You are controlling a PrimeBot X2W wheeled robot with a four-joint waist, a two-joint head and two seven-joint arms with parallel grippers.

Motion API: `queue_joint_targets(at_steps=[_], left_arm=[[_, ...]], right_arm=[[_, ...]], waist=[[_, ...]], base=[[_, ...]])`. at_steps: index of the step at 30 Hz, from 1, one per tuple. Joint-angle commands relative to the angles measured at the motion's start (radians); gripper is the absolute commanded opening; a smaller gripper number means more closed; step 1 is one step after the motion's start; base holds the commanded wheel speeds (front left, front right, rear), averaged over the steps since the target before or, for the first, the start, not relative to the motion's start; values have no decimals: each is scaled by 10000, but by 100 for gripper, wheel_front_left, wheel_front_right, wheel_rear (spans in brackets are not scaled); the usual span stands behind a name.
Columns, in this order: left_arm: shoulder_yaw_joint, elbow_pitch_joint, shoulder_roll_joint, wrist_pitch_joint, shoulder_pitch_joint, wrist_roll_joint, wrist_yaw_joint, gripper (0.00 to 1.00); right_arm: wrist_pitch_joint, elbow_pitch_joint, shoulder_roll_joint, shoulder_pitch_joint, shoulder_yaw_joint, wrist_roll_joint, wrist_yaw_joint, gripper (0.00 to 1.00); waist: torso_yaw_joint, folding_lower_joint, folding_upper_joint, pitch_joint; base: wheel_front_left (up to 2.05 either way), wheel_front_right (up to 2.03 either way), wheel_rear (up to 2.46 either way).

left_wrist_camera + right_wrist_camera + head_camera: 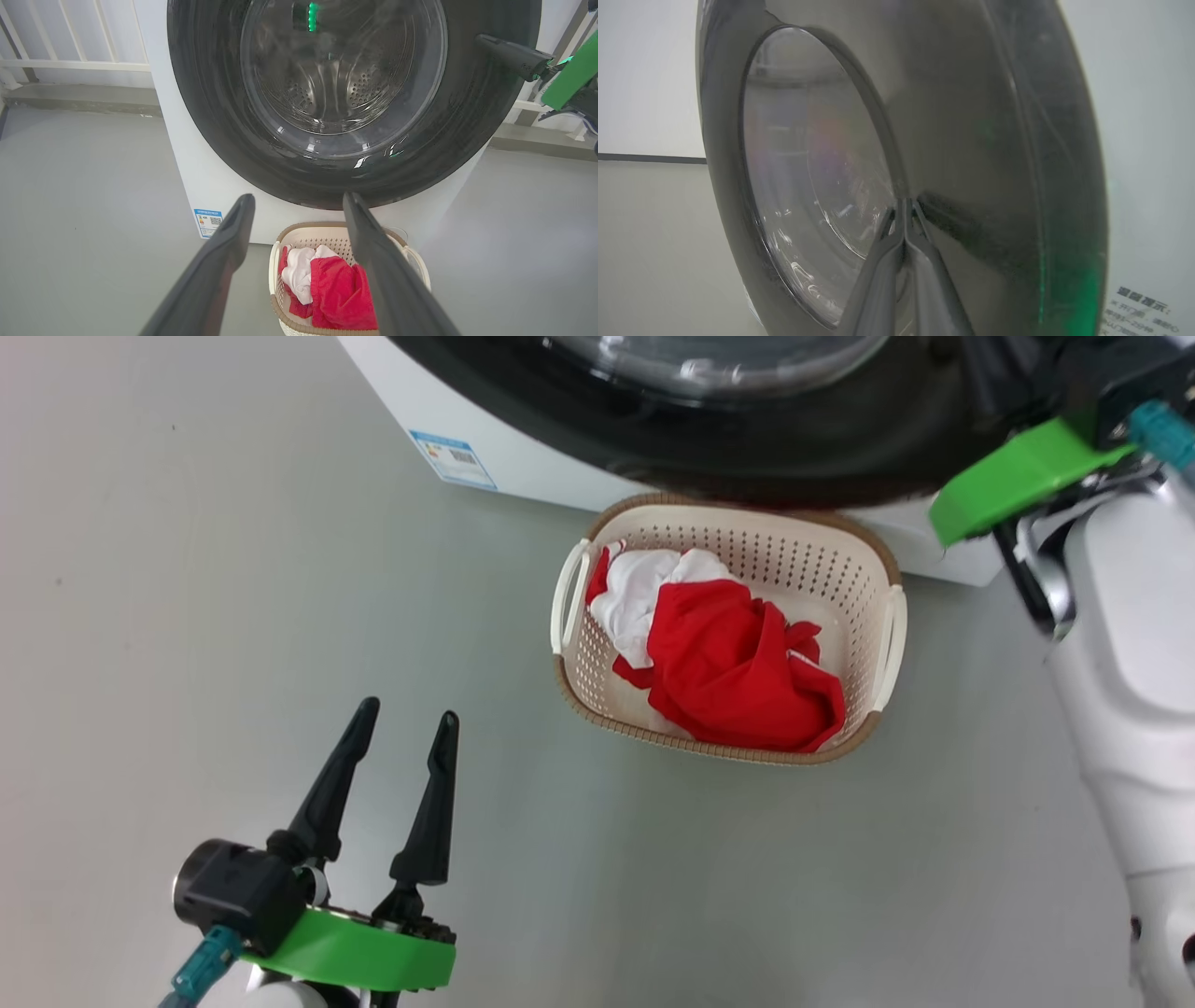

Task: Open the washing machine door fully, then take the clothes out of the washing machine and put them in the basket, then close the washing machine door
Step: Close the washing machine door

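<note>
Pressing shut jaws on the washing machine door (971, 140), the right gripper (904, 201) seems to be latching it; the clothes (728, 663) lie in the basket (812, 560); the left gripper (409, 711) hangs wide, empty.

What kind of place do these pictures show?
Probably a laundry area. A big white front-loading washing machine with a round black-rimmed glass door stands on a plain grey floor, and a small cream perforated plastic basket before it holds red and white clothes.
</note>
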Motion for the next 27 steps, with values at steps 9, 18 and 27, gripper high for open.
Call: queue_joint_targets(at_steps=[9,18,27], left_arm=[[294,-11,48,-120,-351,-143,-81,100],[401,167,29,-120,-419,-173,-83,100],[669,179,27,-120,-399,-645,-31,100]], right_arm=[[-61,241,17,-1365,-1025,-735,-15,0],[-61,250,283,-1248,-1216,-1024,-15,0],[-61,-248,716,-13,-330,140,-15,100]], waist=[[78,0,0,469],[91,0,0,391],[-321,0,0,-155]], base=[[0,0,0],[0,0,0],[0,0,0]])
